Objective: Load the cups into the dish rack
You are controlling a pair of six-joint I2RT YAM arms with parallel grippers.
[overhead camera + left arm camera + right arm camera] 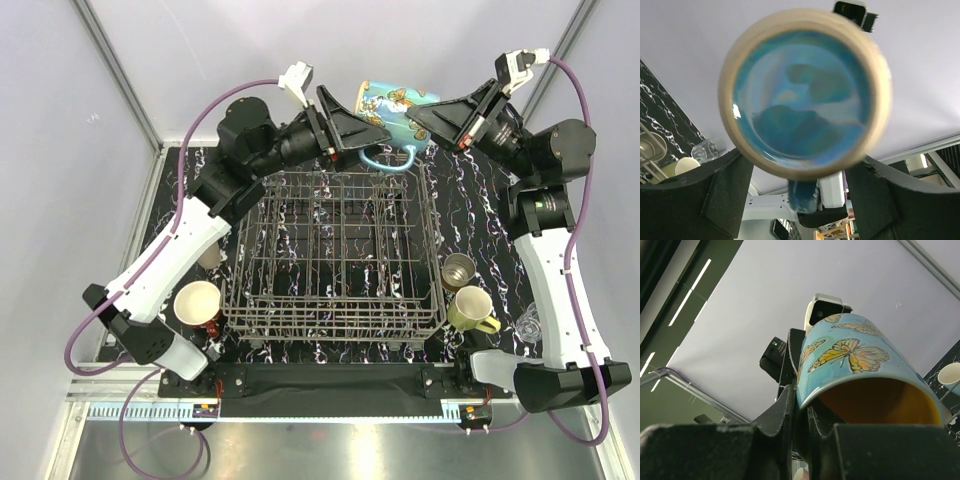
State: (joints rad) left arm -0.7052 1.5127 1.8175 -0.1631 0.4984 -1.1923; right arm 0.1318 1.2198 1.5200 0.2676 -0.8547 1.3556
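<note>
Black marbled table, pale walls. Blue mug (398, 103) held sideways in the air above the rack's (335, 250) far edge, between both grippers. Right gripper (418, 118) pinches its rim; left gripper (378, 130) sits at its base, fingers spread, grip uncertain. Step looks like a handover. Next: one releases, mug lowers between tines.

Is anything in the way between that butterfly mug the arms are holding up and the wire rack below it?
Nothing visible. The mug hangs between the left gripper and right gripper, above the far edge of the rack, whose compartments look empty.
</note>
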